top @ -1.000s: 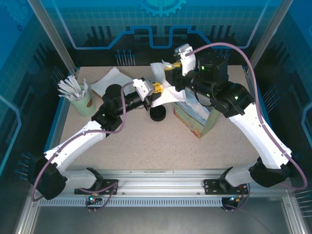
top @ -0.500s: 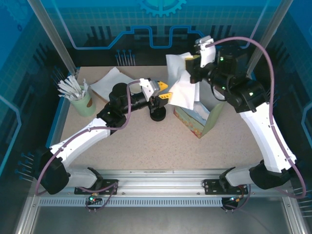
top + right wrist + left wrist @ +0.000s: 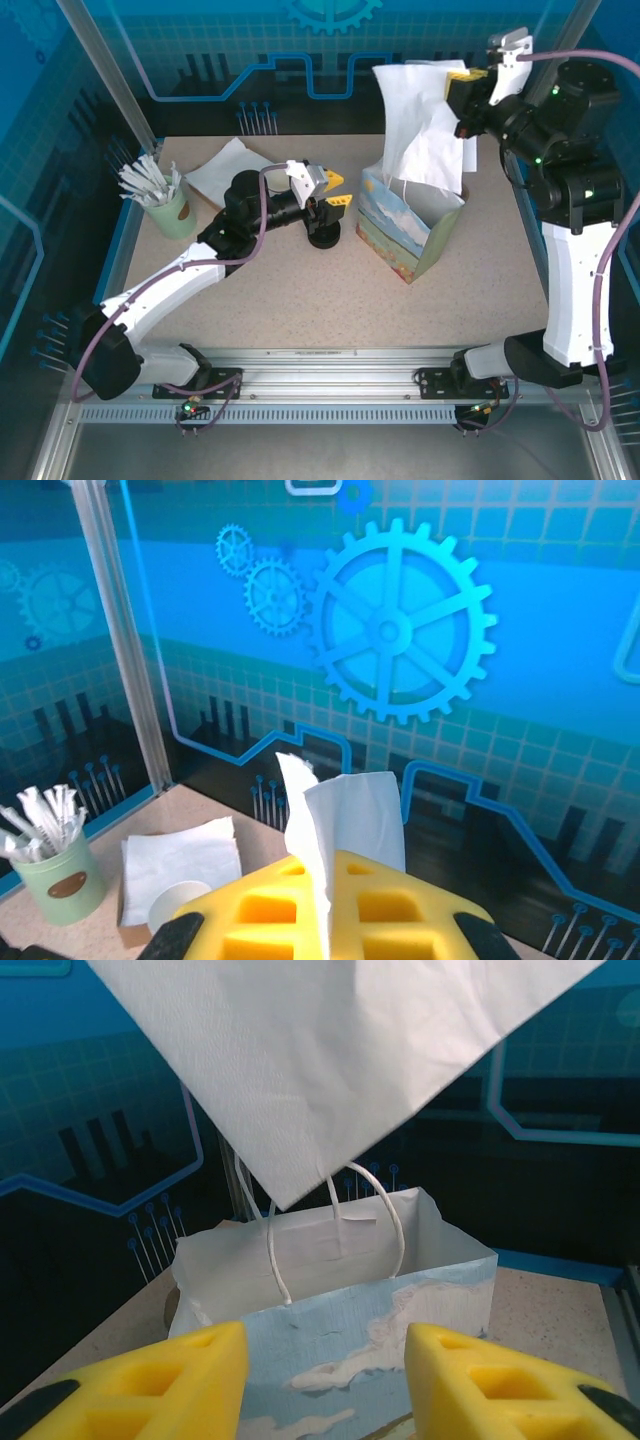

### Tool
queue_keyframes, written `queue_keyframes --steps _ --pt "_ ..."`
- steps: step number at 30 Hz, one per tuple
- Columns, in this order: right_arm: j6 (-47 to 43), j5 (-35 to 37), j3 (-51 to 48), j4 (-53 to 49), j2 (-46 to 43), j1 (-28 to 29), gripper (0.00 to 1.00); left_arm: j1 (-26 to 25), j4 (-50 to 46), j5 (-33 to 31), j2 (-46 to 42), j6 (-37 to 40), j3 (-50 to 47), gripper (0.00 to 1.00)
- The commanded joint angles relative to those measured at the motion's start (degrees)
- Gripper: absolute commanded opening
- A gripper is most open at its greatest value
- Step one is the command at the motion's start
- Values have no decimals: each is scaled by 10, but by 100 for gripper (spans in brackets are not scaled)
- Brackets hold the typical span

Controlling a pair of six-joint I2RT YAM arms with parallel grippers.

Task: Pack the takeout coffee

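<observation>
The top camera hangs above and behind the arm bases, looking down and forward over the whole table [image 3: 300, 310] to the back wall [image 3: 330, 60]. The left wrist camera sits low and near, looking level over the left gripper [image 3: 325, 1360] at the bag [image 3: 400, 1300] and the napkin [image 3: 330, 1050] above it, both shared with the top view. The right wrist camera sits high, facing the back wall over the right gripper [image 3: 325, 890], sharing the napkin, green cup [image 3: 58, 890] and napkin stack [image 3: 180, 855] with the top view.
</observation>
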Motion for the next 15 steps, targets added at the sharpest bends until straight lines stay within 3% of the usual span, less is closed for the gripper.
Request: queue_keyframes --steps 1,15 --pt "21 -48 33 -14 21 -37 0 -3 -12 8 -19 -11 -1 46" --pt "9 -128 22 -34 37 -111 0 -3 -29 0 -20 -1 -8 46"
